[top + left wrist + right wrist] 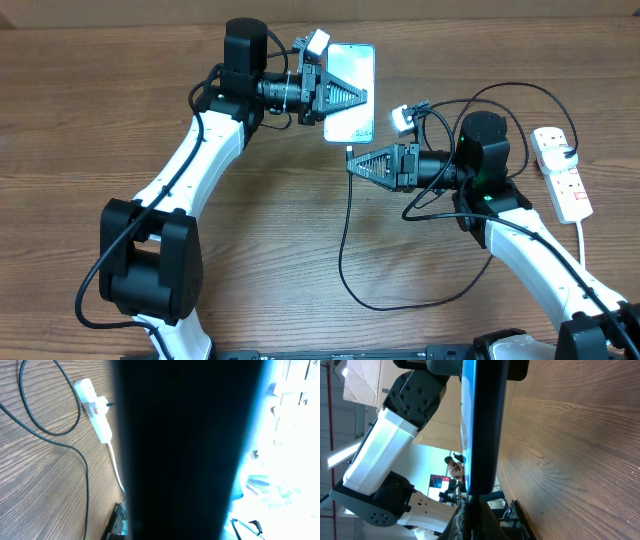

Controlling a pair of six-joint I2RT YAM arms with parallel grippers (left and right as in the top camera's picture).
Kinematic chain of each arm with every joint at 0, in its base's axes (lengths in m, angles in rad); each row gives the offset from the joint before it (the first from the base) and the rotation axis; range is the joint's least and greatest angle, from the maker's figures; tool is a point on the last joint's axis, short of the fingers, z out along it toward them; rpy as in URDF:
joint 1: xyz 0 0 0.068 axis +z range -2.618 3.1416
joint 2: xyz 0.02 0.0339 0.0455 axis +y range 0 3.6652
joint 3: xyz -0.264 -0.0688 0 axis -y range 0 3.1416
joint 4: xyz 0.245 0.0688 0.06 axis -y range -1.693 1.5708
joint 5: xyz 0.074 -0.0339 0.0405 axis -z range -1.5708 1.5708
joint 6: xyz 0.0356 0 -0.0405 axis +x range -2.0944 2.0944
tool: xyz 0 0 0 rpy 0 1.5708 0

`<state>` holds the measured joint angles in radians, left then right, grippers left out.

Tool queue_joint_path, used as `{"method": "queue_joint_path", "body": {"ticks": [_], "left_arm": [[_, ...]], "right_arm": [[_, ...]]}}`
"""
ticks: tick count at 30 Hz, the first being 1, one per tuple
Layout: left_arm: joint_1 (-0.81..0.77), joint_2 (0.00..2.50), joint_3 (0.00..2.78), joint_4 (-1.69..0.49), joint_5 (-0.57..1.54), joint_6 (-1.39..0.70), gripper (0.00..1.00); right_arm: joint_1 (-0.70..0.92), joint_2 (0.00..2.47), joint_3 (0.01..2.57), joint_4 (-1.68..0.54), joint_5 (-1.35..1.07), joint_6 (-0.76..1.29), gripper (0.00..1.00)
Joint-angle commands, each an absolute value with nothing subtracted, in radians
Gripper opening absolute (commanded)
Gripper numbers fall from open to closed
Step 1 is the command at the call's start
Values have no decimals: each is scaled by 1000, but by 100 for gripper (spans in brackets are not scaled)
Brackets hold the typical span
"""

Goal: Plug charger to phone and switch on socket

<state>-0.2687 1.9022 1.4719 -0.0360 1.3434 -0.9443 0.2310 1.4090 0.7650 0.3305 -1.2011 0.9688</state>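
Overhead view of a wooden table [120,60] with two white-and-black robot arms reaching in from 6 o'clock. The phone [352,65] sits near 12 o'clock, pale screen up, its long side running from 12 to 6. The left gripper [362,96] comes in from 9 o'clock and is clamped across the phone's middle; the left wrist view is mostly filled by the dark body of the phone. The right gripper [350,163] reaches in from 3 o'clock, just at 6 o'clock of the phone, pinched tight on the charger [341,250] right behind its tip. That tip is just short of the phone's bottom edge; it is not yet seated. From there the thin black cable drops toward 6 o'clock, loops, and climbs back to the right. The socket [562,175] lies at 3 o'clock, well apart from the phone, with a white plug [570,153] in it and a white cord [585,245] trailing toward 6 o'clock.
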Motion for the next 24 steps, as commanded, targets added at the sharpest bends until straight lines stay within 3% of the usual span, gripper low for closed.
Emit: {"method": "queue_joint_path", "body": {"ticks": [1,24], "left_arm": [[-276,1870,1480,-24,1377,-951,4],[-301,1870,1480,-17,1379,-933,4]], "right_arm": [[237,1393,784,340,-1217,973,4],[236,1393,784,344,-1216,973,4]]}}
